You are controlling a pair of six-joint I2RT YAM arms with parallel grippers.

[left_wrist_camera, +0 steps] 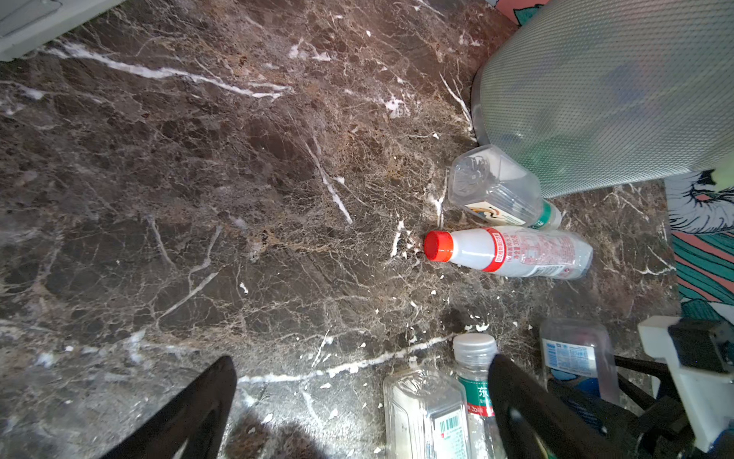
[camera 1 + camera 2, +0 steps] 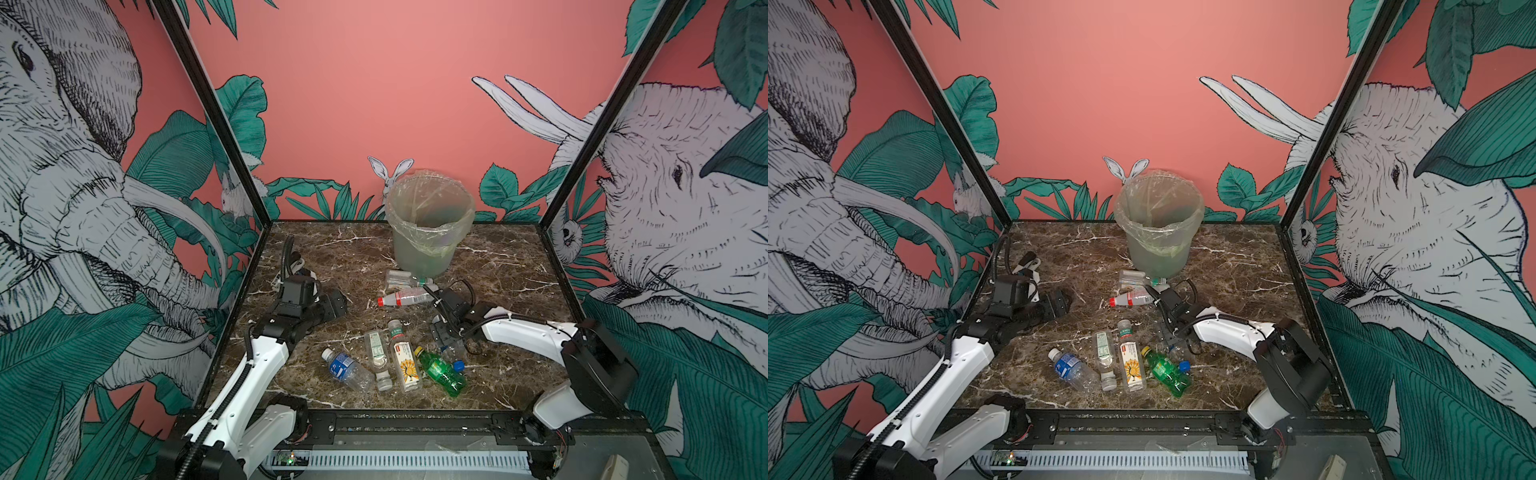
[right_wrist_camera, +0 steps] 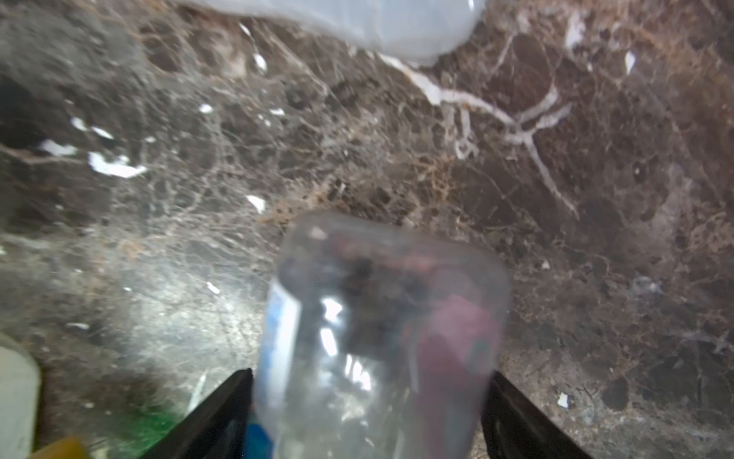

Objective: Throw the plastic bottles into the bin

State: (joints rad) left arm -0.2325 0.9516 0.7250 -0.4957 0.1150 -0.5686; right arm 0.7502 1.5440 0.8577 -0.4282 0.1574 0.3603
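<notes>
Clear bottle (image 3: 381, 337) between right hand (image 3: 371, 375) fingers (image 3: 222, 413)

The worktop (image 2: 498, 266) looks like polished brown marble, white-veined, with a soft sheen. At twelve o'clock on it, the bin (image 2: 415, 262) is frosted translucent plastic, finely diamond-textured up close, lined with a crinkly, glossy film bag (image 2: 436, 237). Toward five o'clock the green bottle (image 2: 442, 372) is shiny tinted plastic. The red-capped bottle (image 1: 516, 252) is milky, its cap smooth. The arm shells (image 2: 528, 332) are glossy white plastic. The left tool (image 1: 361, 359) has matt black fingers (image 1: 198, 405).
</notes>
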